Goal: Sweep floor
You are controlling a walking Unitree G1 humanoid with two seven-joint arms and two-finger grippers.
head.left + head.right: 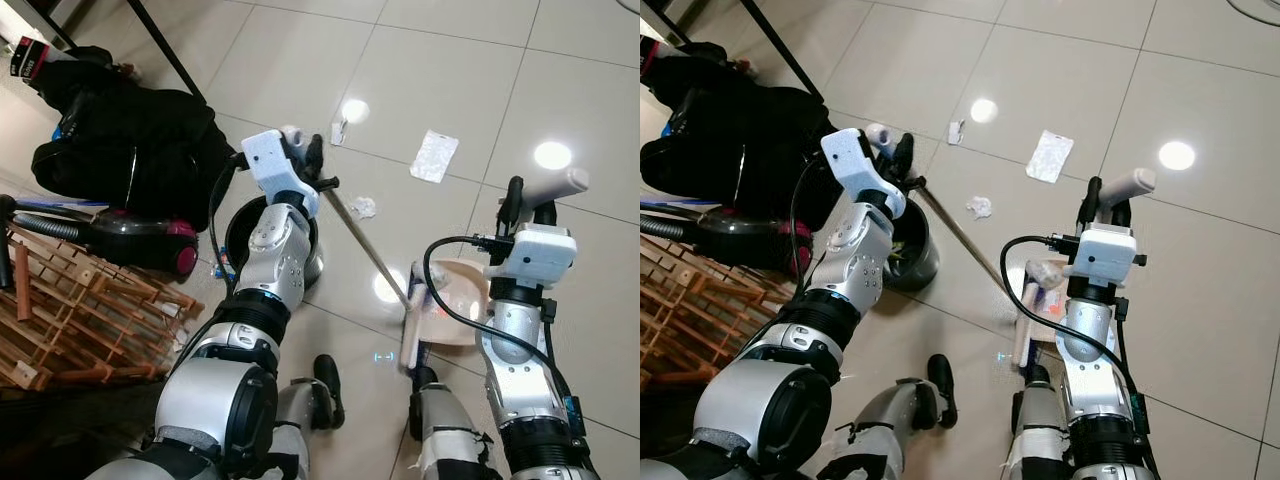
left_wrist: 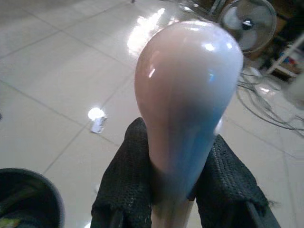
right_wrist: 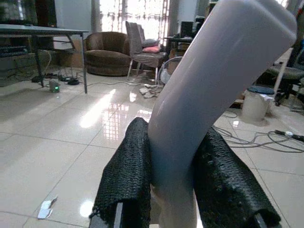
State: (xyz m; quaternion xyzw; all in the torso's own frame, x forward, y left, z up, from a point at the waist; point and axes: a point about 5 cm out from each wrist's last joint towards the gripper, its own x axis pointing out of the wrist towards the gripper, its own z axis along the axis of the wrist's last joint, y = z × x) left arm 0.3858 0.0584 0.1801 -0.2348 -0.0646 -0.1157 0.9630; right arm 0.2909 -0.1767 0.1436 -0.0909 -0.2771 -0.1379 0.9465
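My left gripper is shut on the rounded pale pink top of the broom handle. The thin broom stick slants down to the right, ending at the broom head by my feet. Against that head lies a pinkish dustpan. Its white handle is clamped in my shut right gripper. On the tiles beyond lie a crumpled paper ball, a flat white wrapper and a small scrap.
A black round bin stands under my left forearm. To the left are a black bag, a vacuum cleaner, a wooden rack and a black table leg. Open tiles stretch ahead and to the right.
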